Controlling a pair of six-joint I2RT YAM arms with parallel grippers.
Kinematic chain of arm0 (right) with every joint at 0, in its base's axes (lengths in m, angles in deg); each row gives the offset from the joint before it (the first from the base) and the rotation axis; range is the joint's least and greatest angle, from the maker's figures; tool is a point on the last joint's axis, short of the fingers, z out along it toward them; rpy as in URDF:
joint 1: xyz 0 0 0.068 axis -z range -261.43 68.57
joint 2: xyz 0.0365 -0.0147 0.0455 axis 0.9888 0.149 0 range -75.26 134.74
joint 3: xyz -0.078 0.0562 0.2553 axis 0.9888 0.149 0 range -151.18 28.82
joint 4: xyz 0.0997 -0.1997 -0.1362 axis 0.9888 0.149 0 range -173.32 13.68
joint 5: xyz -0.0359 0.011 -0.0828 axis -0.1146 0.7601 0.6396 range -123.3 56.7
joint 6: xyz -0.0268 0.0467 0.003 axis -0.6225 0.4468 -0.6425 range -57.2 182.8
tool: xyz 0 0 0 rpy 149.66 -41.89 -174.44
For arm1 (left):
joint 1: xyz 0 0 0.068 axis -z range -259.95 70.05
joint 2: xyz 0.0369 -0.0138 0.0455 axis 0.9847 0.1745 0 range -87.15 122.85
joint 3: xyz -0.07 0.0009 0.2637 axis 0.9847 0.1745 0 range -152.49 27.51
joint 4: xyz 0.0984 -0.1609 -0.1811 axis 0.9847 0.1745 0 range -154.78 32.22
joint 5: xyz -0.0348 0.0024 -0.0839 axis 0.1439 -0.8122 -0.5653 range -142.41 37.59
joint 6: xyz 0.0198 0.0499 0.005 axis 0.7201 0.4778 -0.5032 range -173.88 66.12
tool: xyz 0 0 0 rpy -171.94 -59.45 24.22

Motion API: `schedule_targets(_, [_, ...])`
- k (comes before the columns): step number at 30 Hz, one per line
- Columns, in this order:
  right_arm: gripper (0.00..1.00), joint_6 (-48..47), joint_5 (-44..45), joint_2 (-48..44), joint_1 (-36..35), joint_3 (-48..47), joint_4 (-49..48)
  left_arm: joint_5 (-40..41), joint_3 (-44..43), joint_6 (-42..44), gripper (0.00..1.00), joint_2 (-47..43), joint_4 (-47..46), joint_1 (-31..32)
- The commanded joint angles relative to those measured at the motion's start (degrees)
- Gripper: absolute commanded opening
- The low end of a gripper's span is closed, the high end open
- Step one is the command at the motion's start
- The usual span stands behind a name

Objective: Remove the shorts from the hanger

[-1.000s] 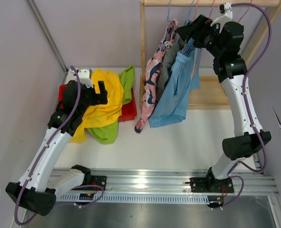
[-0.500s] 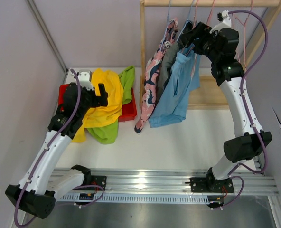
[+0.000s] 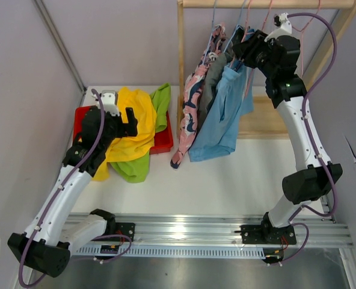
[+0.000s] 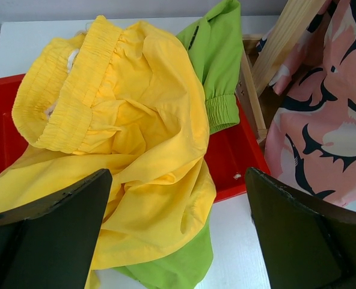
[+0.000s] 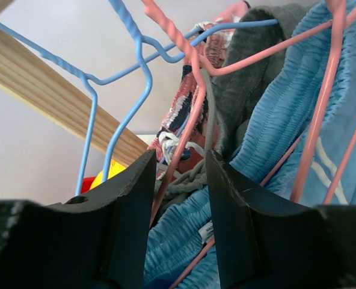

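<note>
The yellow shorts (image 3: 133, 129) lie heaped on the lime green shorts (image 3: 133, 170) over a red bin (image 3: 164, 143). My left gripper (image 3: 125, 123) hovers above them, open and empty; its wrist view shows the yellow shorts (image 4: 136, 150) and the lime green shorts (image 4: 217, 54) below the gripper (image 4: 178, 180). The pink printed shorts (image 3: 193, 96), dark grey shorts (image 3: 213, 81) and light blue shorts (image 3: 220, 114) hang on the rack. My right gripper (image 3: 241, 53) is up at the hangers, closing (image 5: 179, 158), with a pink hanger wire (image 5: 184, 132) and the light blue waistband (image 5: 286, 120) between its jaws.
The wooden rack has a post (image 3: 181, 60) and a top rail (image 3: 268, 3). A blue wire hanger (image 5: 142, 78) and a second pink hanger (image 5: 322, 108) crowd the right gripper. The rack's wooden base (image 3: 265, 117) lies under the hanging shorts. A grey wall stands close on the left.
My right gripper has moved down, closer into the hangers at the light blue waistband. My left arm has shifted slightly over the yellow shorts. The shorts have not moved.
</note>
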Motion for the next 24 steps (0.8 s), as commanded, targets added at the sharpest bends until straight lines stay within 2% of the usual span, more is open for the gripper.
schedule_targets(1, [0.45,0.09,0.38,1.37,0.08,-2.79,-2.81,-1.26,0.44,-0.32,0.99,-0.38,-2.26,0.15])
schedule_targets(4, [0.43,0.44,0.03,2.43,0.08,-3.23,-3.34,-1.26,0.71,-0.32,0.99,-0.38,-2.35,0.23])
schedule_targets(6, [0.35,0.53,-0.41,3.13,0.17,-3.58,-3.60,-1.35,0.79,-0.32,0.99,-0.20,-2.26,0.15])
schedule_targets(7, [0.09,0.44,-0.67,3.39,0.08,-4.11,-3.52,-1.35,0.97,-0.32,0.99,-0.11,-2.35,0.15])
schedule_targets(8, [0.00,0.44,-0.59,3.57,0.17,-4.46,-3.25,-1.44,1.06,-0.23,0.99,-0.03,-2.35,0.15])
schedule_targets(12, [0.00,-1.23,0.37,1.74,0.17,-4.73,-2.73,1.27,-1.47,1.87,0.99,0.15,-0.34,3.03])
schedule_targets(15, [0.00,-3.86,2.65,-0.46,0.26,-6.66,-0.54,7.96,-6.03,5.21,1.00,0.32,1.51,11.29])
schedule_targets(24, [0.00,-6.33,3.02,-3.81,1.75,-14.21,4.65,9.90,-19.94,4.95,0.99,3.31,7.75,28.70])
